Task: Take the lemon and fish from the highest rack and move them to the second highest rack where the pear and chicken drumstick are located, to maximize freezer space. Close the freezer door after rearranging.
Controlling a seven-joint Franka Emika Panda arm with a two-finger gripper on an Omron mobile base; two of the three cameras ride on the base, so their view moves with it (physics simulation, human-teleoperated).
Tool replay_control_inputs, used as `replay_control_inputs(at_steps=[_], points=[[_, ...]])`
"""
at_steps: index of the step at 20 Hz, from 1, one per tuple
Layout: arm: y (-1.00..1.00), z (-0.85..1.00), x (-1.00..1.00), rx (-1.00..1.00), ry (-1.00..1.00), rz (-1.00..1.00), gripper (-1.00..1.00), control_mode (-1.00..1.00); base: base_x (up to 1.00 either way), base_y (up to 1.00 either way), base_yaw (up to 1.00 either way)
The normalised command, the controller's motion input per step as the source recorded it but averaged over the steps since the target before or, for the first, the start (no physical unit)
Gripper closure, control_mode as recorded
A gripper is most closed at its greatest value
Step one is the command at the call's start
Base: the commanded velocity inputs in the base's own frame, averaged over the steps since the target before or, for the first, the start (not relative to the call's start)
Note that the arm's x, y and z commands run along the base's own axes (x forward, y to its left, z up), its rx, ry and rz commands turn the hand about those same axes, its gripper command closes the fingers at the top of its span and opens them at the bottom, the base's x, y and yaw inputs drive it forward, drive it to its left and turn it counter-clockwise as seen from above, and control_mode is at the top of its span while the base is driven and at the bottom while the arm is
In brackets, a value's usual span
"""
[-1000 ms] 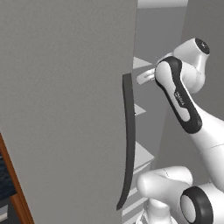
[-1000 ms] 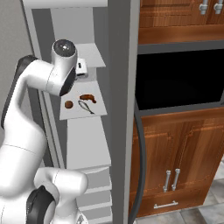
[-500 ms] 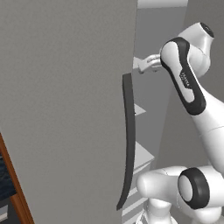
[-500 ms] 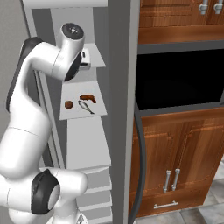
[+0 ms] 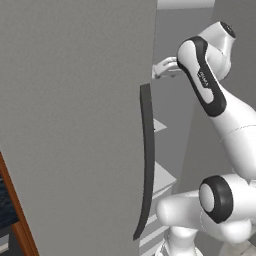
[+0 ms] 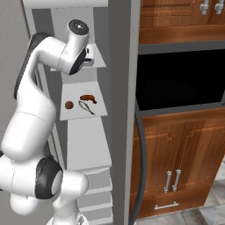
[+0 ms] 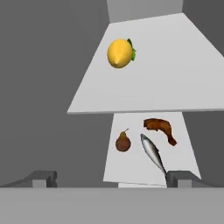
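The yellow lemon (image 7: 120,53) lies alone on the highest rack (image 7: 175,74), ahead of my gripper (image 7: 112,178), whose jaws stand wide open and empty. One rack down, the second highest rack (image 7: 183,153) carries the silver fish (image 7: 153,153), the pear (image 7: 123,142) and the brown chicken drumstick (image 7: 159,129). In the right base view these three, the fish (image 6: 86,107), pear (image 6: 69,105) and drumstick (image 6: 88,98), sit below my gripper (image 6: 91,56), which reaches in at top-rack height. The grey freezer door (image 5: 75,125) stands swung open at the left, its black handle (image 5: 146,160) facing me.
Wooden cabinet doors (image 6: 176,145) and a dark oven opening (image 6: 180,79) stand right of the freezer's grey side wall (image 6: 125,110). Lower shelves (image 6: 88,145) sit under the two racks. My own arm (image 6: 39,88) fills the space left of the racks.
My hand has risen from the level of the second highest rack to the level of the highest rack. The jaws stayed open and the food has not moved.
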Motion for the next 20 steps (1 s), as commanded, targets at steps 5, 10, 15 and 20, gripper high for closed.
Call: replay_control_inputs(at_steps=[5,10,15,20], points=[[0.00,0.00,0.42,0.04,0.00,0.00,-1.00,-1.00,0.00,0.00,0.00],[0.07,0.07,0.32,0.01,0.00,0.00,-1.00,-1.00,0.00,0.00,0.00],[0.21,0.16,0.24,0.00,0.00,0.00,-1.00,-1.00,0.00,0.00,0.00],[0.21,0.04,0.29,0.00,0.00,0.00,-1.00,-1.00,0.00,0.00,0.00]])
